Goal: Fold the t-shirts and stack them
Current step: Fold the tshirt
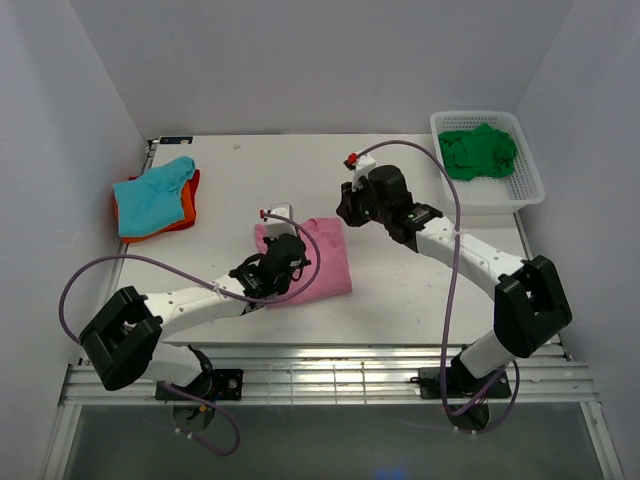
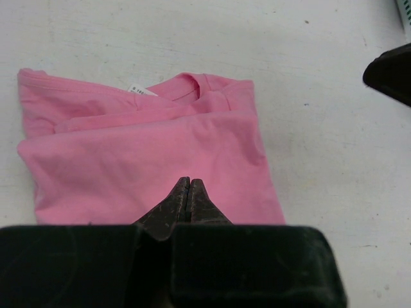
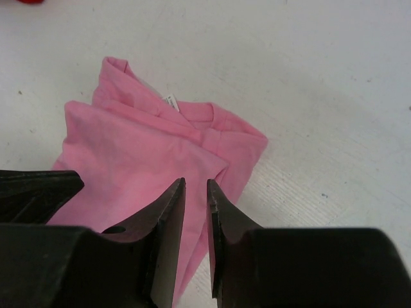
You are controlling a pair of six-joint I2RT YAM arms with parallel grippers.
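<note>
The pink t-shirt [image 1: 318, 262] lies folded in a rough rectangle at the table's middle; it also shows in the left wrist view [image 2: 148, 147] and the right wrist view [image 3: 141, 147], collar and label at the far side. My left gripper [image 1: 283, 246] hovers over its left part, its jaws pressed together on nothing [image 2: 188, 181]. My right gripper [image 1: 348, 207] is just past the shirt's far right corner, its jaws a narrow gap apart and empty [image 3: 196, 186]. A teal t-shirt [image 1: 150, 192] lies on an orange one [image 1: 186, 210] at the far left. A dark green t-shirt [image 1: 478, 150] sits in the basket.
The white mesh basket [image 1: 528, 178] stands at the back right corner. The right arm's dark body [image 2: 392, 70] shows at the left wrist view's right edge. The left gripper's body [image 3: 32, 192] shows at the right wrist view's left edge. A metal rail runs along the table's near edge.
</note>
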